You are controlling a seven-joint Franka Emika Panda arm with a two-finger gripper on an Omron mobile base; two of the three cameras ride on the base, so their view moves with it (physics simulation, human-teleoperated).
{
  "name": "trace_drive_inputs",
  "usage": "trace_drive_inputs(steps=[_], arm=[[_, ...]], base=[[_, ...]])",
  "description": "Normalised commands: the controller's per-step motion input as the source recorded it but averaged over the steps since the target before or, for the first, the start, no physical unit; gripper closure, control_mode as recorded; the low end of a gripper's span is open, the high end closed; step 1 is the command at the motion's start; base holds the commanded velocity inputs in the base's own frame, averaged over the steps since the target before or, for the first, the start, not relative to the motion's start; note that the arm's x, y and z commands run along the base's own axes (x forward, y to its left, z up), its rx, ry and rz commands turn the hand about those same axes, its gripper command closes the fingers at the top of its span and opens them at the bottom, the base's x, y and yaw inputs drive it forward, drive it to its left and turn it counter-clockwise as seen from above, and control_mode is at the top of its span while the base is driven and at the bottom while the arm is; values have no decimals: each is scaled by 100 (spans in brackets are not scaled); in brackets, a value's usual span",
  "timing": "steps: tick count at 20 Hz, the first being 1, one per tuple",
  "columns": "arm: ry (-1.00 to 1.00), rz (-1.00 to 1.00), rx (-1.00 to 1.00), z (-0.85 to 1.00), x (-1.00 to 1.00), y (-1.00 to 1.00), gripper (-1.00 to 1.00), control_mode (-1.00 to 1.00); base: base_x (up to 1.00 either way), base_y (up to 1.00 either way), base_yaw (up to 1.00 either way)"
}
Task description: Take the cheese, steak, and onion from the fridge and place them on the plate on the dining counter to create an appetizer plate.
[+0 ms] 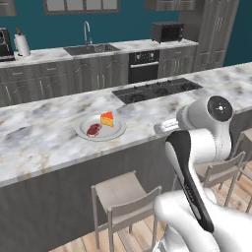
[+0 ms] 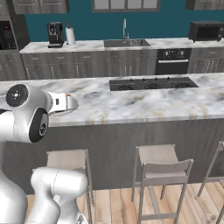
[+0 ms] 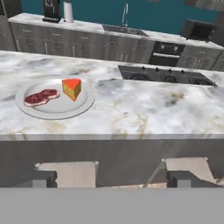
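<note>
Here's the dining counter (image 3: 131,109), its far ends cut off. On it, at nine o'clock in the hand view, sits the plate (image 3: 54,113); the steak (image 3: 41,96) lies at its nine o'clock, the cheese (image 3: 72,89) at two. Gripper (image 3: 111,179) released, fingers spread wide, tips half cropped.
</note>
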Motion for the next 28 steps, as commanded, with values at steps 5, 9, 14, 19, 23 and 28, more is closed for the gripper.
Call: trace_drive_inputs(steps=[5, 9, 14, 19, 23, 28], arm=[[-12, 0, 0, 0, -38, -25, -100, -100], [-4, 0, 0, 0, -26, -16, -100, 100], [0, 0, 0, 0, 0, 0, -100, 100], [0, 0, 0, 0, 0, 0, -100, 100], [0, 0, 0, 0, 0, 0, -100, 100], [0, 0, 0, 0, 0, 0, -100, 100]], base=[[0, 0, 0], [-10, -6, 0], [-61, -32, 0], [-93, -41, -6], [-91, -56, -37], [-15, -40, -70]])
